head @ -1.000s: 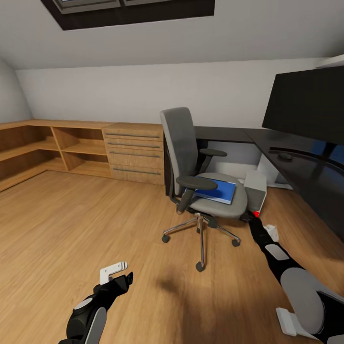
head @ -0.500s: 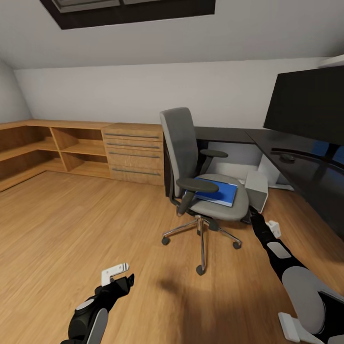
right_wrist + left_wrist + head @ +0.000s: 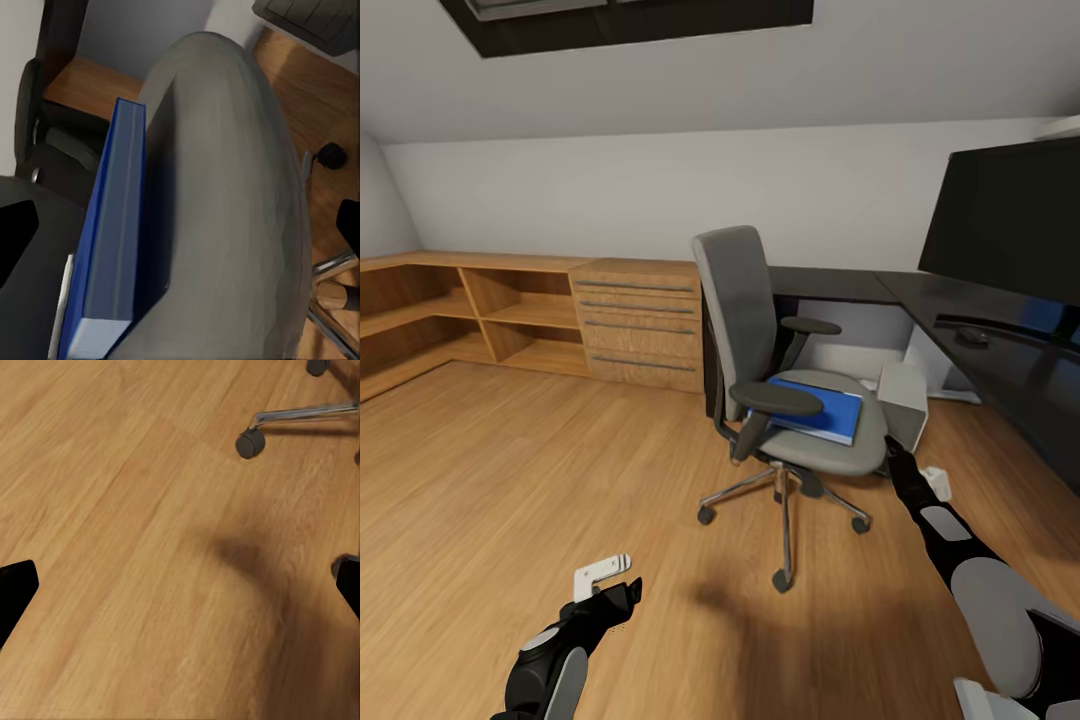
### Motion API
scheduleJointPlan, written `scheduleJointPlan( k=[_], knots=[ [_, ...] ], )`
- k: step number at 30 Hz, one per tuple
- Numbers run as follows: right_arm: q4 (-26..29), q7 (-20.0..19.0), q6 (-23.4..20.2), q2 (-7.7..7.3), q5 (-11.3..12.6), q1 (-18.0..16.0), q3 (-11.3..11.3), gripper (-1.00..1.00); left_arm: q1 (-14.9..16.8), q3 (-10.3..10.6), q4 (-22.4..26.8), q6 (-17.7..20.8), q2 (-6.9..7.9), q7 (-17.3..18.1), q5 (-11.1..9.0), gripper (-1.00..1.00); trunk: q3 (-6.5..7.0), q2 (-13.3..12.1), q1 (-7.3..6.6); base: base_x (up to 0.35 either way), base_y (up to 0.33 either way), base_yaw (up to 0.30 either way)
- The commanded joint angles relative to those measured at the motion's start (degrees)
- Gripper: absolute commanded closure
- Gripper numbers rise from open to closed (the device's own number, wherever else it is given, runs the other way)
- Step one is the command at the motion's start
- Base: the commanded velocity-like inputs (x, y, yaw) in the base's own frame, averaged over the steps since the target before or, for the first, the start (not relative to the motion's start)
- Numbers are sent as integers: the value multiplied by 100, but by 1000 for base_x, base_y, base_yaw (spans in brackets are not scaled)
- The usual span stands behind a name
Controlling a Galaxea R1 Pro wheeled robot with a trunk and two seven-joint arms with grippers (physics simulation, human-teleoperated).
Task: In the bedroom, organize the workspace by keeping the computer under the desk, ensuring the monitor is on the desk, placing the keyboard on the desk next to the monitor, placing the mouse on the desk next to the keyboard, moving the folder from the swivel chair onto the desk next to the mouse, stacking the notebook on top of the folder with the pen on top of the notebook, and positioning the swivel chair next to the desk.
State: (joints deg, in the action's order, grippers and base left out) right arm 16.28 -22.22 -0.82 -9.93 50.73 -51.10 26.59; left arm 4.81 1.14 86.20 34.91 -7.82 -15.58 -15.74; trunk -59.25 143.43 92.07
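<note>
Wooden shelving and drawer cabinet at far left wall. My left gripper low over wood floor, fingers spread, nothing between. Swivel chair at centre, well apart from left gripper; chrome castor leg in left wrist view. Blue folder flat on chair seat, by armrest. My right gripper at seat edge near folder, fingers apart, not pinching. Computer on floor under desk. Monitor on desk, mouse in front of it.
</note>
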Motion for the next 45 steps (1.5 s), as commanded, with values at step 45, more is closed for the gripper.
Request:
scheduleJointPlan(
  k=[45],
  knots=[
    [-13,640,-29,-10,60,-5,49,-100,3,114,-15,16,9,-59,-60,-100,-5,2,1,169,8,0]
  ],
)
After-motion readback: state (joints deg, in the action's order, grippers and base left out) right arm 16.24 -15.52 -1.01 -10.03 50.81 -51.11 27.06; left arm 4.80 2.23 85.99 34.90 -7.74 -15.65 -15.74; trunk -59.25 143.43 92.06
